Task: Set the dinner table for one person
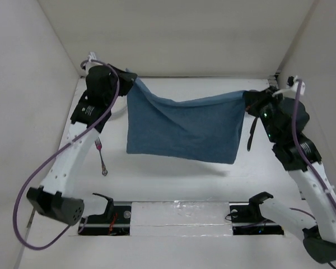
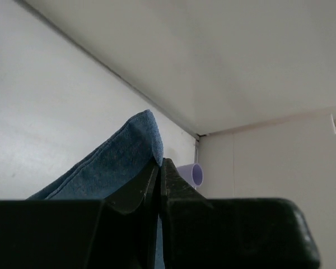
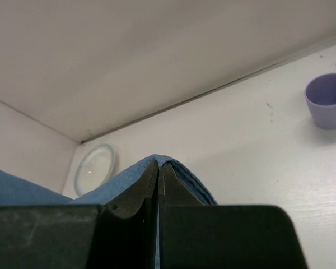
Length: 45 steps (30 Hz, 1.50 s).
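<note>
A blue cloth placemat (image 1: 182,128) hangs stretched between my two grippers above the white dinner table (image 1: 173,179). My left gripper (image 1: 131,80) is shut on its far left corner, with the cloth (image 2: 117,162) bunched at the fingertips. My right gripper (image 1: 251,100) is shut on its far right corner, and the cloth (image 3: 129,179) drapes over the shut jaws. A fork (image 1: 100,156) lies on the table left of the cloth. A lilac cup (image 3: 327,101) and a clear glass plate (image 3: 94,167) show in the right wrist view.
White walls close in the table at the back and both sides. The lilac cup (image 2: 191,174) also shows in the left wrist view near a far corner. A dark utensil (image 1: 250,135) lies just right of the cloth. Arm bases stand at the near edge.
</note>
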Each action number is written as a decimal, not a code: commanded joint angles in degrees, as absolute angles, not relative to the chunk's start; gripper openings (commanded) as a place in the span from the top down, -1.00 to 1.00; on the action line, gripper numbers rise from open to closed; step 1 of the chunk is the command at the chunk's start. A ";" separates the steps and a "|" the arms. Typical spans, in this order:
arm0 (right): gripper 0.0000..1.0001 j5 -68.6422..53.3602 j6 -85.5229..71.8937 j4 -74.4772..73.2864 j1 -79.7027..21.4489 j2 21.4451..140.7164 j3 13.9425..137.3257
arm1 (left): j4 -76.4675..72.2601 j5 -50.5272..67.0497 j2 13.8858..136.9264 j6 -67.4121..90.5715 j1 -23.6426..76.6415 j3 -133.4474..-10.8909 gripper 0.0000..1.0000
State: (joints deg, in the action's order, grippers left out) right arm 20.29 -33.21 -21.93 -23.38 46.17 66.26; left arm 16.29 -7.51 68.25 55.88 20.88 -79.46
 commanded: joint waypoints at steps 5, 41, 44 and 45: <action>1.00 9.24 -24.70 -12.67 -16.01 66.25 79.44 | 11.43 7.64 90.33 48.96 13.98 -100.17 1.00; -1.00 -15.12 -33.22 3.70 -2.19 54.12 45.17 | -12.59 -7.64 62.92 40.96 25.49 -49.17 -1.00; -1.00 -10.12 -31.56 1.16 -5.95 64.54 52.95 | -5.38 -4.94 75.79 39.38 25.49 -61.64 -1.00; -1.00 -8.37 -30.77 -1.03 -7.19 68.43 56.13 | -3.88 -3.88 75.85 39.38 25.49 -65.01 -1.00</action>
State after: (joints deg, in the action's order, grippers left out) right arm -13.02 -32.45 0.03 -3.77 58.81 48.80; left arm -10.46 -3.95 69.17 41.76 25.45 -55.88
